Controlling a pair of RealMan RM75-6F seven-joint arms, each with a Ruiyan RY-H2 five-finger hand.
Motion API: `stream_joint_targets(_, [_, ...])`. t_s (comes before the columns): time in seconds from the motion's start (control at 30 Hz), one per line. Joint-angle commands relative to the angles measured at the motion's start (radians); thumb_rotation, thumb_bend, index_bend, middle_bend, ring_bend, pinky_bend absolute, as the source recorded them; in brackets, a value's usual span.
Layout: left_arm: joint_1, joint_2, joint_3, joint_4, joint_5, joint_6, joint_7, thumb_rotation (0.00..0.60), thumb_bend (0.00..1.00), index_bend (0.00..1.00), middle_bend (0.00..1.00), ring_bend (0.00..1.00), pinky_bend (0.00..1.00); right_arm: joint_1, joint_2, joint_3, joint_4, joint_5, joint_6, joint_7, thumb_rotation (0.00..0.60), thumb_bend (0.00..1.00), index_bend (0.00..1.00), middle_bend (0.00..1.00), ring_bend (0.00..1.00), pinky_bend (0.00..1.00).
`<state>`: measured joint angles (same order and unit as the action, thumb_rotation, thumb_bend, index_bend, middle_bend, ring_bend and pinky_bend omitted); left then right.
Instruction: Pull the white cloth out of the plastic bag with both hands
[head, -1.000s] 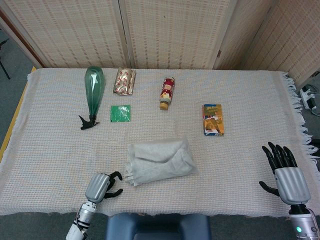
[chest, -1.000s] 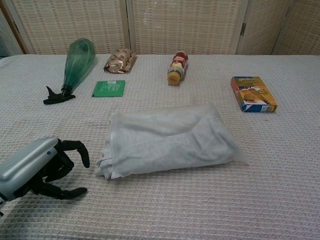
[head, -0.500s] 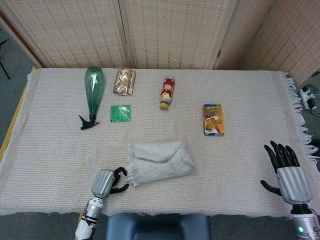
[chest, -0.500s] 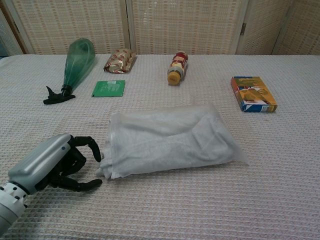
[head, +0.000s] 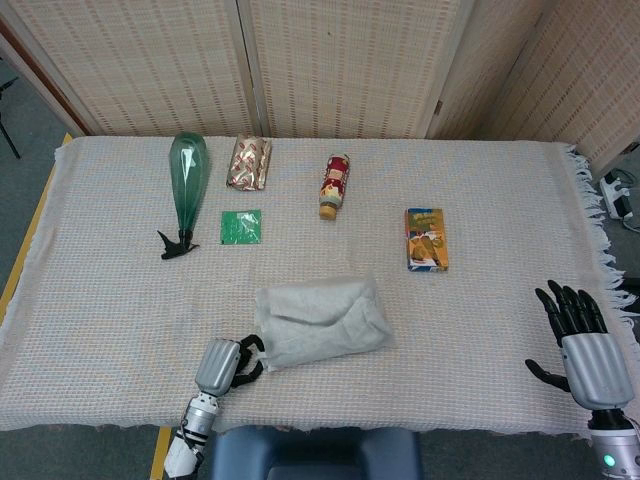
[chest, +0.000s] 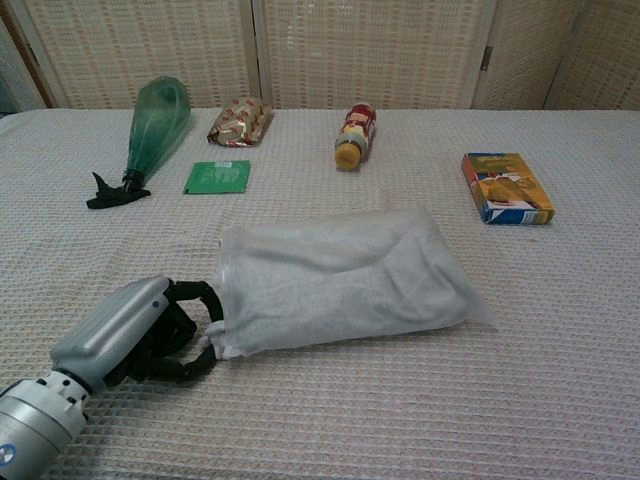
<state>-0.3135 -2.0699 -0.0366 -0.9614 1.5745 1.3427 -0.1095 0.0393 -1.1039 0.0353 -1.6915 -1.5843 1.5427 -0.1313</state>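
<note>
L hand (chest: 150, 335): at near-left mouth of plastic bag (chest: 350, 275), fingers curled on its edge; grip unclear.
White cloth (chest: 330, 270): inside bag, just right of L hand.
R hand (head: 580, 335): fingers apart, holds nothing, near table's (head: 500, 330) right edge, well apart from bag.

Translucent plastic bag (chest: 340, 275) – soft white cloth (chest: 205, 338), coarse woven tablecloth (chest: 560, 330)

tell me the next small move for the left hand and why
Probably close the left hand on the white cloth poking from the open end of the plastic bag; its fingers already reach that end. The right hand rests open, far from the bag, so it should come over next.
</note>
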Motion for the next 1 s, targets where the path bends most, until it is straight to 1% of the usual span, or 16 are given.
stream_joint_targets(0.03, [-0.003, -0.006, 0.001, 0.008, 0.002, 0.007, -0.012, 0.6, 0.23, 0.53, 1.0, 1.0, 1.0, 0.0, 0.002, 0.0, 0.0, -0.001, 0.001, 0.004, 0.6, 0.06, 0.0, 0.0, 0.0, 0.0])
stream_joint_targets(0.1, [-0.006, -0.011, 0.002, 0.017, 0.006, 0.016, -0.029, 0.6, 0.26, 0.55, 1.0, 1.0, 1.0, -0.001, 0.003, 0.0, 0.001, -0.003, 0.002, 0.006, 0.6, 0.06, 0.0, 0.0, 0.0, 0.0])
stream_joint_targets(0.33, [-0.012, -0.022, 0.013, 0.038, 0.017, 0.029, -0.058, 0.6, 0.56, 0.65, 1.0, 1.0, 1.0, -0.002, 0.005, -0.001, 0.001, -0.006, 0.004, 0.011, 0.6, 0.06, 0.0, 0.0, 0.0, 0.0])
stream_joint_targets(0.43, [-0.012, -0.024, 0.018, 0.041, 0.024, 0.041, -0.063, 0.6, 0.64, 0.68, 1.0, 1.0, 1.0, -0.002, 0.005, -0.002, 0.001, -0.008, 0.004, 0.009, 0.6, 0.06, 0.0, 0.0, 0.0, 0.0])
stream_joint_targets(0.63, [-0.019, -0.015, 0.01, 0.03, 0.03, 0.064, -0.06, 0.6, 0.7, 0.71, 1.0, 1.0, 1.0, 0.0, 0.003, -0.004, -0.001, -0.01, -0.002, -0.001, 0.6, 0.06, 0.0, 0.0, 0.0, 0.0])
stream_joint_targets(0.77, [-0.021, 0.004, 0.004, 0.005, 0.032, 0.081, -0.04, 0.6, 0.71, 0.71, 1.0, 1.0, 1.0, 0.001, 0.001, -0.006, -0.002, -0.012, -0.005, -0.006, 0.6, 0.06, 0.0, 0.0, 0.0, 0.0])
stream_joint_targets(1.0, [-0.014, 0.055, 0.018, -0.048, 0.041, 0.098, -0.01, 0.6, 0.72, 0.71, 1.0, 1.0, 1.0, 0.008, -0.011, -0.013, 0.005, -0.022, -0.02, -0.02, 0.6, 0.06, 0.0, 0.0, 0.0, 0.0])
